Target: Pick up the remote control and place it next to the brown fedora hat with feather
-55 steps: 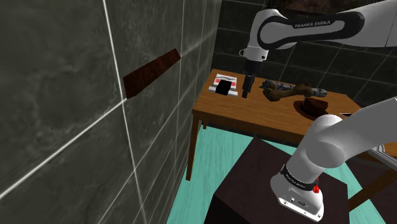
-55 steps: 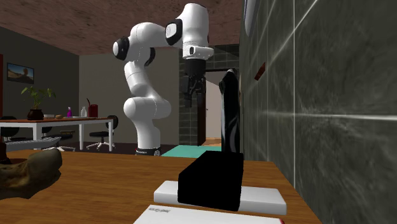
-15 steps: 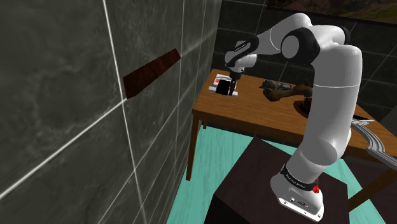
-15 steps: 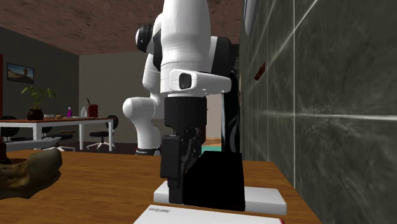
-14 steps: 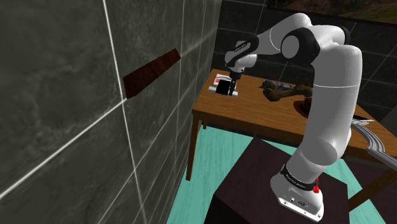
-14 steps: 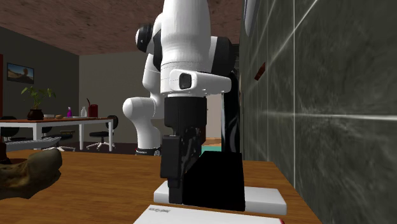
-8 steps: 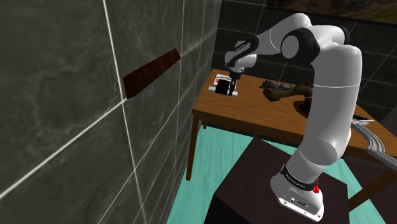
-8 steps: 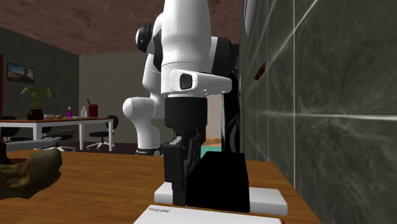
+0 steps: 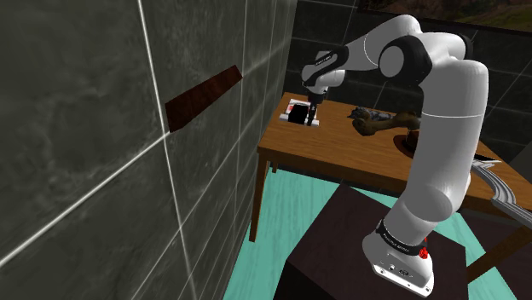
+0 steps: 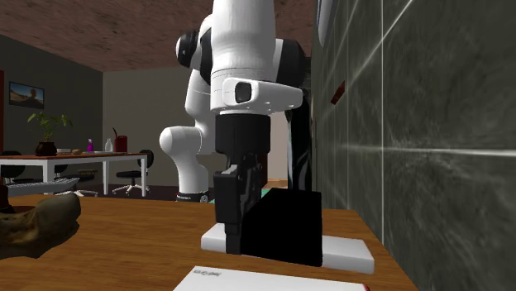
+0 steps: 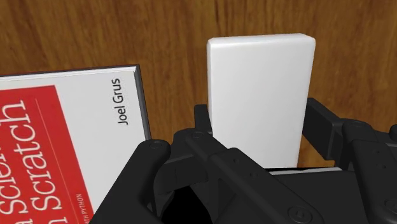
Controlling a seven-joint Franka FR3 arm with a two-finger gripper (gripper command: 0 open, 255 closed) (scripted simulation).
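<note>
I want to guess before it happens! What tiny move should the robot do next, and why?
Probably lift straight up a little. The gripper looks shut on the sides of the white remote control, which is down near the wooden table, close beside a book. Rising first should clear both.

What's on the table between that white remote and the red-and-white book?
Nothing: in the wrist view, just a narrow strip of bare wooden table separates the white remote from the book.

Black fingers [image 10: 230, 221] against white remote [image 10: 349, 253], wooden table [image 10: 124, 244], grey tiled wall [image 10: 430, 99]
</note>
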